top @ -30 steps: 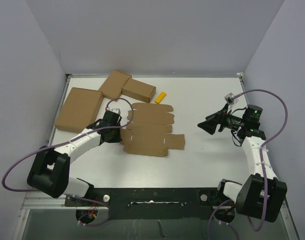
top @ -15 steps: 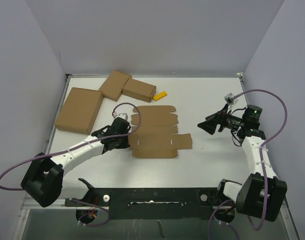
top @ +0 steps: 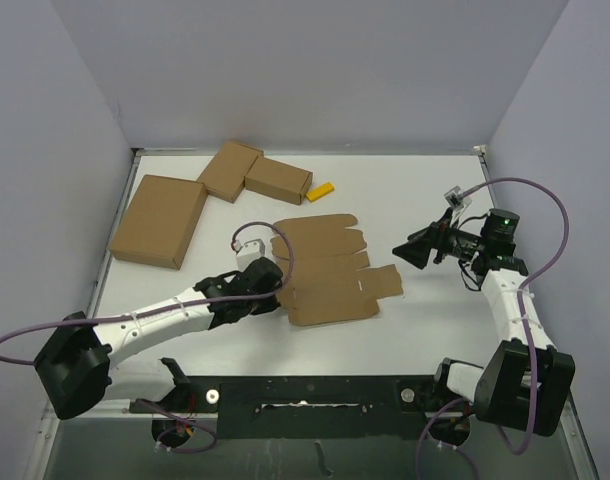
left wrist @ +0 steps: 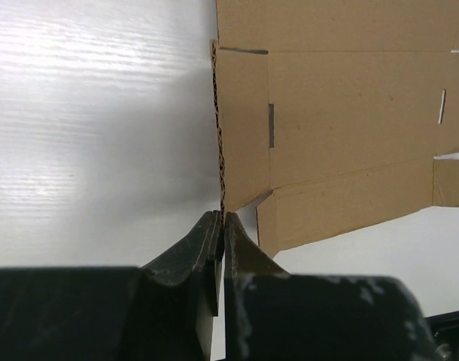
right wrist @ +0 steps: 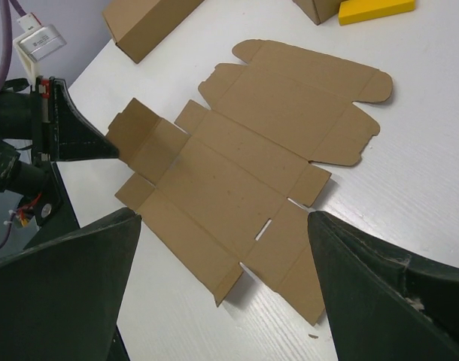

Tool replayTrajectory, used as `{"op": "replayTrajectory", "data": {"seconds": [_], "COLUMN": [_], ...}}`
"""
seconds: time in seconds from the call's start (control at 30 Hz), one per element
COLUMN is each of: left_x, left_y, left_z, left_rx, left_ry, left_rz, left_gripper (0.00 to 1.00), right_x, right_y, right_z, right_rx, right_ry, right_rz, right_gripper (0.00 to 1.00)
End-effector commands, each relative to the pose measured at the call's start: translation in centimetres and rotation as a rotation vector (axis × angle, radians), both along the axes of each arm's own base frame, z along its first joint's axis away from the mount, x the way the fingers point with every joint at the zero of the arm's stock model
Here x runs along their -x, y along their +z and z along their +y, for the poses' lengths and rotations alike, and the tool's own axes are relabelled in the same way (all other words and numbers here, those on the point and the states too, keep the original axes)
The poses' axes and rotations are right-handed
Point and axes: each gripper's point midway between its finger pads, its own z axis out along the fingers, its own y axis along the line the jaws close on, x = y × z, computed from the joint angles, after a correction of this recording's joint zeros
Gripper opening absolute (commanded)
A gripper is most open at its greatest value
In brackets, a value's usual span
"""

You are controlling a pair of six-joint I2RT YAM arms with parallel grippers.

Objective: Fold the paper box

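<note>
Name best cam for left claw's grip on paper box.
Left wrist: left claw shut on the paper box at its upturned flap. Top external shows the whole sheet, grip tiny. Right wrist shows the sheet, claw tip at its corner.

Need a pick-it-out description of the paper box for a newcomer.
Start at the middle of the white table. The paper box lies there, its left edge pinched by the left gripper. Unlike the closed brown cartons at far left, it is an unfolded, notched sheet with flaps.
</note>
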Motion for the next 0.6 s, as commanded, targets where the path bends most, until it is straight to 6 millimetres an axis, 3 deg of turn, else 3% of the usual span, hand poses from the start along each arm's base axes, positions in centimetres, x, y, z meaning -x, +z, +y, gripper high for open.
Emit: {"op": "replayTrajectory", "data": {"seconds": [0.0, 0.13, 0.23, 0.43, 0.57], "left_x": [-0.5, -0.1, 0.4, 0.7, 0.7], "left_y": [1.6, 1.7, 2.0, 3.3, 5.3], "left_z": [-2.5, -4.8, -6.4, -6.6, -5.7], "left_rx": [0.126, 0.172, 0.228, 0.267, 0.238], "left_ry": [0.078, 0.035, -0.018, -0.129, -0.258], "left_rz": [-0.057, -0.057, -0.078, -0.188, -0.315], "left_gripper": [0.00, 0.00, 0.09, 0.54, 0.76], "right_x": [-0.6, -0.8, -1.0, -1.3, -1.3], "right_y": [0.0, -0.5, -1.0, -1.6, -1.8], "right_z": [0.2, 0.2, -0.1, -0.1, 0.1], "right_rx": [0.011, 0.030, 0.089, 0.156, 0.176], "right_ry": [0.012, 0.010, 0.006, 0.017, 0.026], "right_rz": [-0.033, -0.017, -0.009, -0.013, -0.013], "right_gripper": [0.98, 0.99, 0.99, 1.00, 1.00]}}
